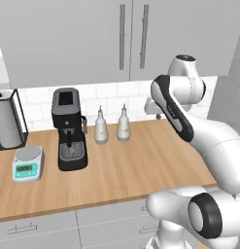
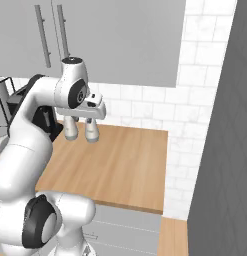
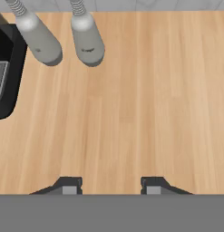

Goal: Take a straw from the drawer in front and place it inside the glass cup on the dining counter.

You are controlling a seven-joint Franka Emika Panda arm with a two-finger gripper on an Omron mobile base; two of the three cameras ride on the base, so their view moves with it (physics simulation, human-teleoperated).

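At the bottom of the hand view the gripper (image 3: 111,185) hangs over bare wood worktop (image 3: 145,104), its two tips standing apart with nothing between them. At the lower edge of the left base view sit grey drawers (image 1: 39,228), shut. Farther back, left of centre, stand a kitchen scale (image 1: 28,164), a black coffee machine (image 1: 69,127) and two pale bottles (image 1: 101,127).

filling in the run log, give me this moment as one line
phase: before drawer | gripper: open, holding nothing, above bare wood worktop | two grey bottles ahead | drawers: shut
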